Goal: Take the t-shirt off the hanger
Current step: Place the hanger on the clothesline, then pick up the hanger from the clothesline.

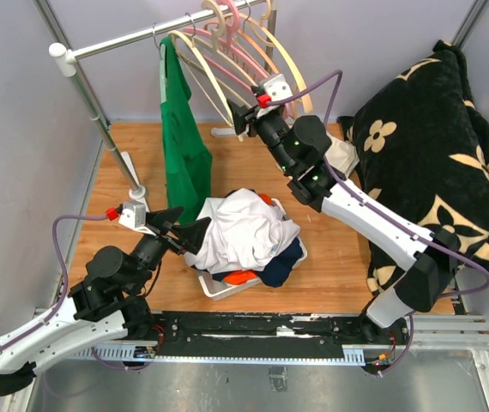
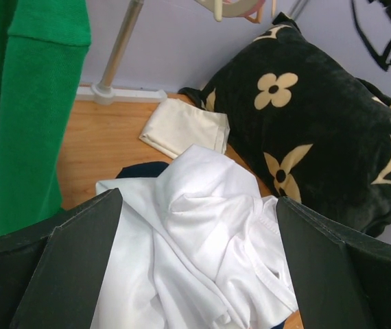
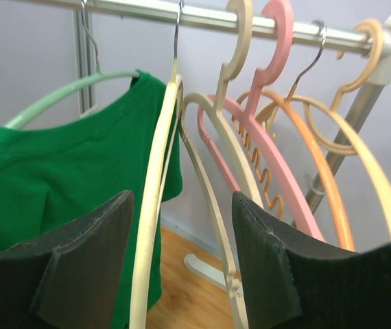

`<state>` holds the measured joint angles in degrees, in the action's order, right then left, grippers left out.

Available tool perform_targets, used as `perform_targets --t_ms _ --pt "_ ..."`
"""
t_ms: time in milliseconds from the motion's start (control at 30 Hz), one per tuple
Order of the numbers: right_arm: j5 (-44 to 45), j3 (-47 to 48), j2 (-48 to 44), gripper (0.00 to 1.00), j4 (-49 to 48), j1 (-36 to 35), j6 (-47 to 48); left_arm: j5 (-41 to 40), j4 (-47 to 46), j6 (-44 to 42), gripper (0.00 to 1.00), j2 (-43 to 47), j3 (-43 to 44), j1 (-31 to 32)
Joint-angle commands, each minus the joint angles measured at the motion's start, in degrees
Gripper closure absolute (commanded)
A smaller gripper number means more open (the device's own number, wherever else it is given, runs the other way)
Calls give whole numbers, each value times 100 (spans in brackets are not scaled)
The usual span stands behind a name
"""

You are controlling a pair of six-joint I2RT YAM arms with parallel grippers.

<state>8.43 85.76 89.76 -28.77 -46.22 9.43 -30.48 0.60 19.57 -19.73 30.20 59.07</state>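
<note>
Our left pincer (image 1: 188, 226) and right pincer (image 3: 182, 204) gape empty; we judge the soft, lightweight green t-shirt (image 1: 183, 146), hung on its mint-green hanger (image 3: 58, 89) on the metal rail (image 1: 133, 34), best pinched at a shoulder.

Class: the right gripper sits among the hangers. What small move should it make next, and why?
Probably slide the right gripper sideways to the green t-shirt. Its jaws stand open around a bare cream hanger, and only that shirt is on a hanger.
</note>
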Motion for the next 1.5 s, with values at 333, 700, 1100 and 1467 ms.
perform_targets --t_ms 333,700,1100,1467 --pt "-700 446 -400 39 203 -357 -242 -493 300 184 0 155 -141 32" --pt "-581 1129 281 39 496 -979 -320 -623 470 269 0 581 -388 34" --pt "181 1821 1303 40 441 -1408 -516 -879 803 335 0 1240 -558 31" --pt "892 2513 2010 40 775 -1548 -697 -1039 1151 383 0 1612 -537 33"
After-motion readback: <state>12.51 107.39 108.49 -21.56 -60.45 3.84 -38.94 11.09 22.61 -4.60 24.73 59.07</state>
